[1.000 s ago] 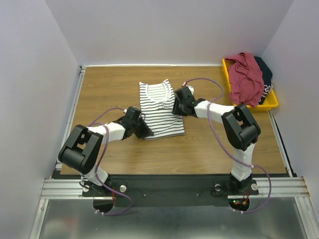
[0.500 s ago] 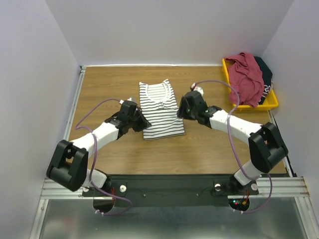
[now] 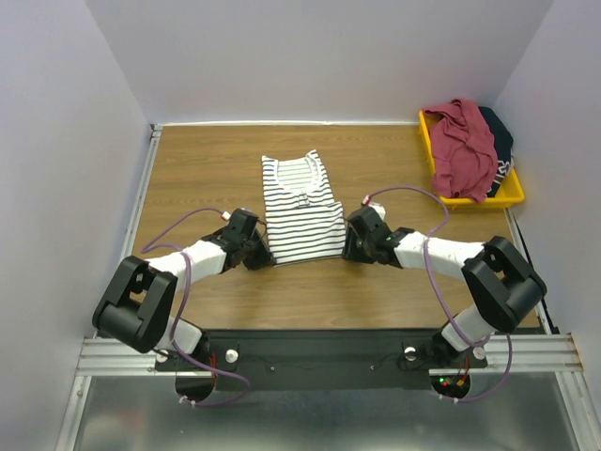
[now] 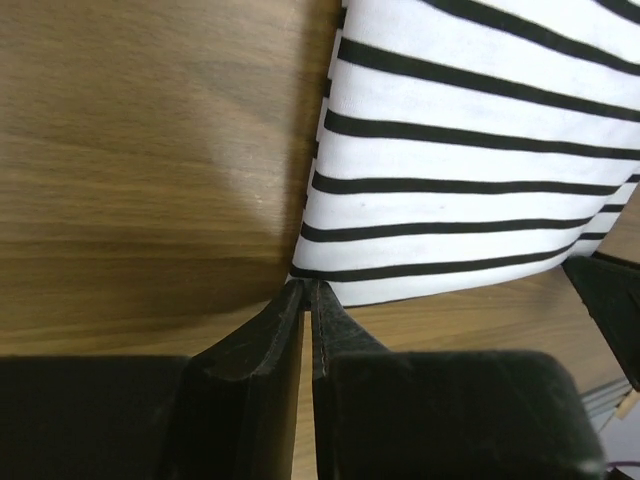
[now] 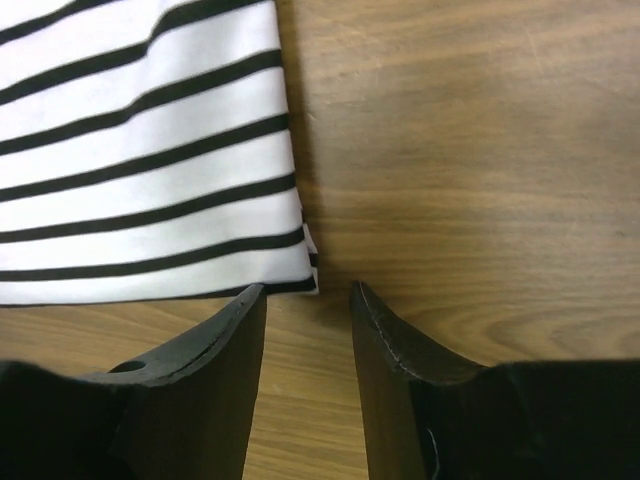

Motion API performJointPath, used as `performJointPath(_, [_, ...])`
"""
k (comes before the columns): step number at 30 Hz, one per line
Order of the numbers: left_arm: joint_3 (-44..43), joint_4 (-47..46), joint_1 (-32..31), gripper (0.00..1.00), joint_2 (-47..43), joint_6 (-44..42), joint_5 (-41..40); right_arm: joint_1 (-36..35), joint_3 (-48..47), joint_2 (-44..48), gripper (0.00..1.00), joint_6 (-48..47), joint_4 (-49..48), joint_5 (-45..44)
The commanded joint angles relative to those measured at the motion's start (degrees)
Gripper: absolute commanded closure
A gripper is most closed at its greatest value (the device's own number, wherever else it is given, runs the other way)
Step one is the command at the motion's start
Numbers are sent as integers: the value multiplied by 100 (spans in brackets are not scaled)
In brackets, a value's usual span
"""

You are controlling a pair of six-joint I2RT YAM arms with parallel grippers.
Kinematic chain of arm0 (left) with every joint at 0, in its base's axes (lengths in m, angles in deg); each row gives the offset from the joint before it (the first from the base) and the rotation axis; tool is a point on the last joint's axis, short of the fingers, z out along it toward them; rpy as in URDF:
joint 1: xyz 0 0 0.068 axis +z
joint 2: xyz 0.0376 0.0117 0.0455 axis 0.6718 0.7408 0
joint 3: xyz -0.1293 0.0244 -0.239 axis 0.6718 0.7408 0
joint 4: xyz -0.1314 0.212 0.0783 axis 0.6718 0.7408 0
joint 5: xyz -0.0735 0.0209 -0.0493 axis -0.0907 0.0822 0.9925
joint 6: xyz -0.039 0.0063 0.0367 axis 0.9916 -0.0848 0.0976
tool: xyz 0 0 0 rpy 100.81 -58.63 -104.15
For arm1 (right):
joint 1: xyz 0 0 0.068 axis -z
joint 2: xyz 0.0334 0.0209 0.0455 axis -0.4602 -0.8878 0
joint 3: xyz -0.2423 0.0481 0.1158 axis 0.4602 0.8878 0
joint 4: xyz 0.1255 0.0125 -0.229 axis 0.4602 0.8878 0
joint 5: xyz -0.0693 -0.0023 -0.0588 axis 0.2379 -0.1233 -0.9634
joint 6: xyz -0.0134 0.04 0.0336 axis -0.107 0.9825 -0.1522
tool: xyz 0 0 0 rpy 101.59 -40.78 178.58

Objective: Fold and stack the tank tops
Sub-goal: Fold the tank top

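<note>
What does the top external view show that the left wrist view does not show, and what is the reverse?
Only top external: the yellow bin holding the maroon tank top and the dark tank top, and the striped tank top whole, with its neckline. Only left wrist: the left gripper, fingers almost together, at the striped one's near corner. Both: striped cloth on the wooden table.

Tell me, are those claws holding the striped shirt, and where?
The left gripper is slightly open at the striped tank top's near left corner, not holding it yet. The right gripper is open at the near right corner, holding nothing.
</note>
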Motion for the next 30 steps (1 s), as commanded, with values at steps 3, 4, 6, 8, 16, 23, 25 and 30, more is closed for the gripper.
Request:
performJointPath(3, [231,57,90,80,-235,-76,-166,40,397,419,58,157,343,-64])
performJointPath(4, [249,92,133,80,-288,-102,-175,40,388,454,62,157,343,-64])
performJointPath(6, [249,232,221,79,-375,-163,-175,40,362,542,63,157,334,41])
performJointPath(8, [231,338,231,76,-577,-199,-236,40,318,639,62,227,308,85])
performJointPath(16, [635,31,222,48,-1053,-58,9,40,300,894,48,553,80,-11])
performJointPath(23, [899,-672,231,45,-702,267,335,57,98,483,47,772,-70,-3])
performJointPath(25, [960,-900,231,45,-570,424,387,101,81,402,47,843,-140,-37])
performJointPath(30, [1119,-1015,222,50,-367,793,370,189,72,174,47,931,-360,-117])
